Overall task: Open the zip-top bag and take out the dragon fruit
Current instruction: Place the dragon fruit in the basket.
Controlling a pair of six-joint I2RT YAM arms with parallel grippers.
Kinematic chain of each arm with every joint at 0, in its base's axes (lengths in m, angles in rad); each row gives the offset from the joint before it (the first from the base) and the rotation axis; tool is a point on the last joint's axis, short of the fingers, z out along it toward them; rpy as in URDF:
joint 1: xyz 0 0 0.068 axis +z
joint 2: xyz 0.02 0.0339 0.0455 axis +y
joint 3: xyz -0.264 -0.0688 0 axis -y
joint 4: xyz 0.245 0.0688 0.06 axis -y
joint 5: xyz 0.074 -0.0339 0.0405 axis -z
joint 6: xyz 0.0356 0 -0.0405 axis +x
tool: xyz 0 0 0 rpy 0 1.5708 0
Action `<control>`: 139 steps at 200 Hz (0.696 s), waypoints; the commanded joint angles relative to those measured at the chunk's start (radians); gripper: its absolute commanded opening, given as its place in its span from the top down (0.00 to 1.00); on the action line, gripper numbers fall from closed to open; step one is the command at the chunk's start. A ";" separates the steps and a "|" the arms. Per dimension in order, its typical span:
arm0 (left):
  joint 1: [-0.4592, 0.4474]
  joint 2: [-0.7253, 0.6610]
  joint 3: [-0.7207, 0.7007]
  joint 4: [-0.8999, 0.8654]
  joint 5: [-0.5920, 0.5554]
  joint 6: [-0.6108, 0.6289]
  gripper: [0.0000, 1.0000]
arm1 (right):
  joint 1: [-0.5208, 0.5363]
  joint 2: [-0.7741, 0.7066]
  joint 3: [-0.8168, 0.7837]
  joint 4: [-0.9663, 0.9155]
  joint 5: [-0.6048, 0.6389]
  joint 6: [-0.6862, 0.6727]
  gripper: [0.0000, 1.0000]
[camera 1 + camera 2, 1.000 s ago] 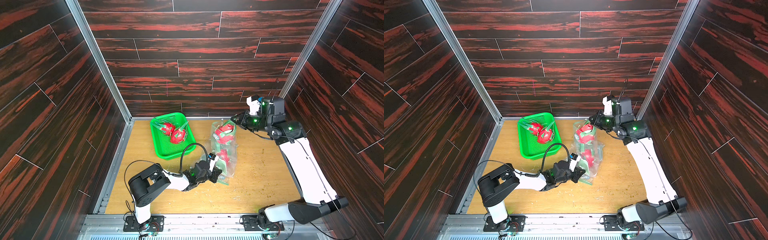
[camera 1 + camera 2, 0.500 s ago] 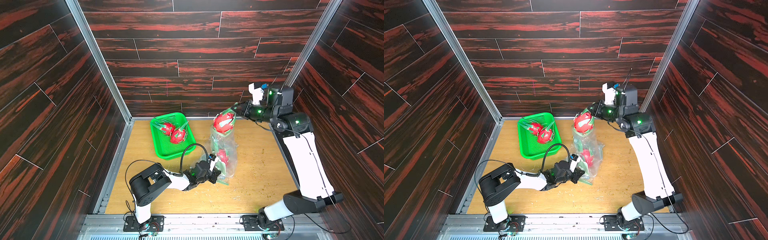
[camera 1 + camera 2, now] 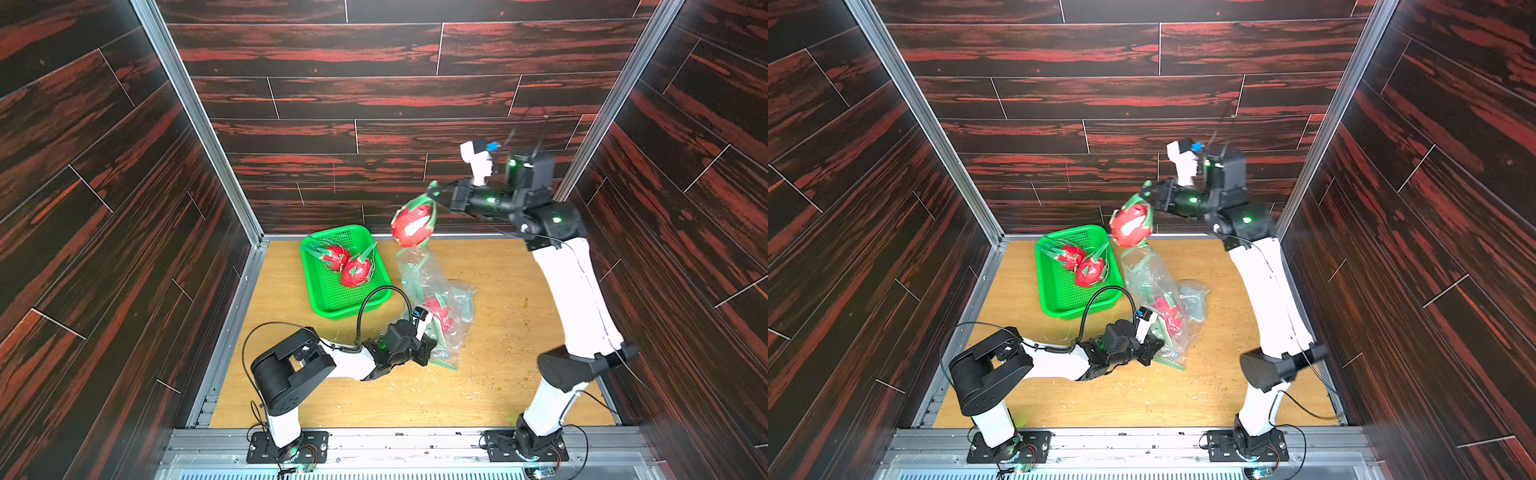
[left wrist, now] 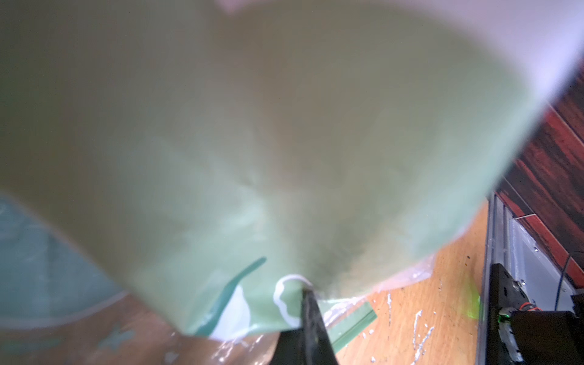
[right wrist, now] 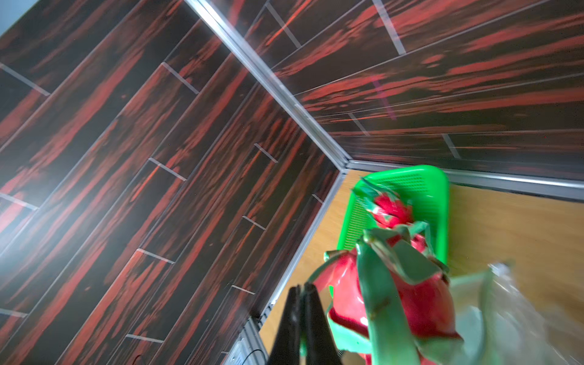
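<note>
**Held dragon fruit (image 3: 411, 226) dangling**

Left pincer (image 3: 433, 352) is shut on the zip-top bag (image 3: 419, 270) corner; bagged dragon fruit (image 3: 440, 309) lies just beyond. Right pincer (image 3: 434, 194) is clamped on a green scale, fruit hung below: judged light, slick; body grip safer.

Red-pink dragon fruit (image 3: 411, 226), green perforated basket (image 3: 332, 293), dark red-streaked walls (image 3: 374, 95)

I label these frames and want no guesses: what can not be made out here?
- Left wrist view: the zip-top bag, pressed near the lens, is a blur and hides its contents.
- Right wrist view: the bottom edge cuts off the held dragon fruit.
- Both top views: where the left gripper pinches that bag is too small and dark.
</note>
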 commanded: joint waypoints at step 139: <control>-0.010 -0.051 -0.087 0.047 0.052 0.047 0.94 | 0.231 0.584 0.256 0.216 -0.048 -0.037 1.00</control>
